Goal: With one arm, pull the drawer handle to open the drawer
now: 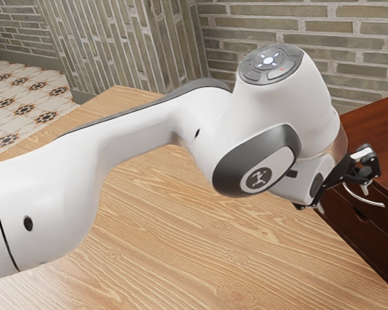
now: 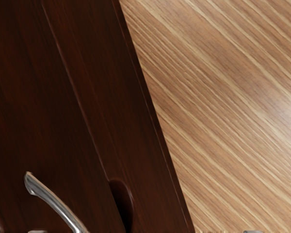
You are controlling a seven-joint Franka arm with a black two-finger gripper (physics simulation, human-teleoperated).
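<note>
Brick-walled room, pale wood table (image 1: 181,245), dark cabinet (image 1: 375,129) at the exterior view's right.
Gripper (image 1: 364,169) hangs at the cabinet's front, just above the silver drawer handle (image 1: 365,195); cannot tell whether it is spread or closed, or touching. Wrist view: handle curves off the dark drawer front (image 2: 63,97), close under the hand.
</note>
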